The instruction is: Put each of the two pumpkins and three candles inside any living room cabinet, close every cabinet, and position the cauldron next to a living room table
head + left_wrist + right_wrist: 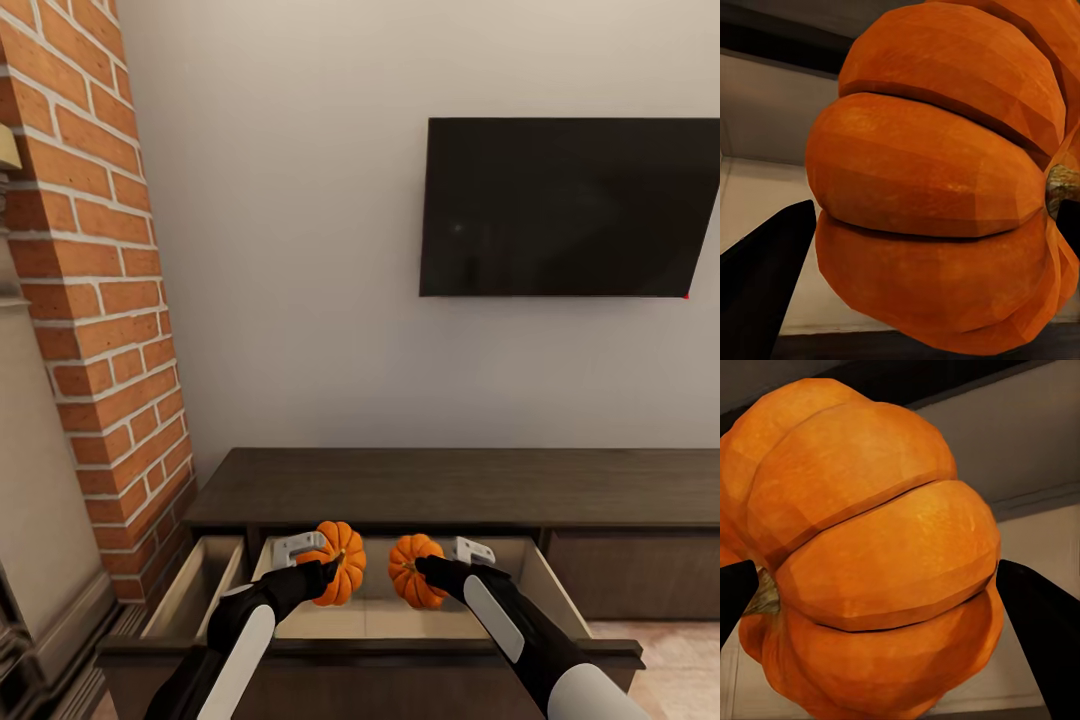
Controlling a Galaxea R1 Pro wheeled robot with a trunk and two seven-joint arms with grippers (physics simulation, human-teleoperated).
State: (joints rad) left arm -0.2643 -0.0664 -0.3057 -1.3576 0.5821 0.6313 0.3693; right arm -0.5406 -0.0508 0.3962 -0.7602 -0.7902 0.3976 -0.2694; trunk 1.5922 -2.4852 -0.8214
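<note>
**Both pumpkins held over the open cabinet drawer**

We see the cabinet (430,485) against the wall with its wide drawer (400,615) pulled out toward us, pale inside. Above that drawer our left gripper (330,570) clamps the larger pumpkin (338,562), its jaws closed on the fruit with the stem turned sideways; the left wrist view has the ribbed orange body (937,180) pressed between the dark fingers (765,285), the drawer floor pale behind it. Just beside it over the same drawer, our right gripper (418,570) grips the smaller pumpkin (413,570), jaws likewise shut on it; the right wrist view has this one (870,562) between two dark fingers (1042,637). The two pumpkins hang near each other without touching. A narrower compartment of the same drawer also stands open, nearest the brick column (95,290). A dark television (570,205) hangs on the wall above the cabinet.
</note>
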